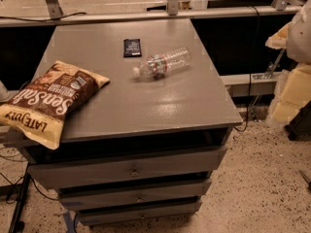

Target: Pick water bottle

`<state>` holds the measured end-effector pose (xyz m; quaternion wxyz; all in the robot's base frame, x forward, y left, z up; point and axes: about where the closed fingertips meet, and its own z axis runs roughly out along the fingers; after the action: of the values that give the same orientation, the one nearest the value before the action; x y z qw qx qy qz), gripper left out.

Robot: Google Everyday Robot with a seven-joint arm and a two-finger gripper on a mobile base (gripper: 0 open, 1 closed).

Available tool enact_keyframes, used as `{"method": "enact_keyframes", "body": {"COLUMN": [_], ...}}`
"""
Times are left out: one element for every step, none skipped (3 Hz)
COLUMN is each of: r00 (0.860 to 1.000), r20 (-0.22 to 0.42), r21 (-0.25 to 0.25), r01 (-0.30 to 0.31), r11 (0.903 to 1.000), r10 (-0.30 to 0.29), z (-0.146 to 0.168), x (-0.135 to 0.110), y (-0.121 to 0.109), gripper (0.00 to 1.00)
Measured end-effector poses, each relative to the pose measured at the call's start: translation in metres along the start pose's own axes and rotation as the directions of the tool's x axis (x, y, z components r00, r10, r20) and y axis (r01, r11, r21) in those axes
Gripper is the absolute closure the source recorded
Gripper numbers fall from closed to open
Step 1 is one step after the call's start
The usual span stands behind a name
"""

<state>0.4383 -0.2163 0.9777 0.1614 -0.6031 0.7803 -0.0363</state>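
Observation:
The water bottle [163,63] is small, clear and ribbed, with a white cap and a red, white and green label band. It lies on its side near the back middle of the grey cabinet top [160,106], cap pointing front-left. My gripper [285,62] is at the right edge of the view, off the cabinet's right side and well away from the bottle. Its two cream fingers [278,37] stand apart with nothing between them.
A small flat black packet [132,47] lies just behind-left of the bottle. A large brown and yellow chip bag [46,101] overhangs the front-left corner. The cabinet has several drawers [131,171] below. A rail [146,14] runs behind the cabinet.

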Motion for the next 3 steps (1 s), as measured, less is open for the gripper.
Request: {"method": "enact_keyframes", "body": {"r00": [1.0, 0.998, 0.986], "r20": [0.0, 0.047, 0.122], "r21": [0.0, -0.008, -0.015], "r01": [0.0, 0.045, 0.115], "r11": [1.0, 0.9989, 0.9933], "r10": [0.0, -0.045, -0.112], "z": [0.0, 0.013, 0.039], "x": [0.0, -0.007, -0.035], "y": [0.0, -0.019, -0.047], "gripper": [0.0, 0.0, 0.0]}}
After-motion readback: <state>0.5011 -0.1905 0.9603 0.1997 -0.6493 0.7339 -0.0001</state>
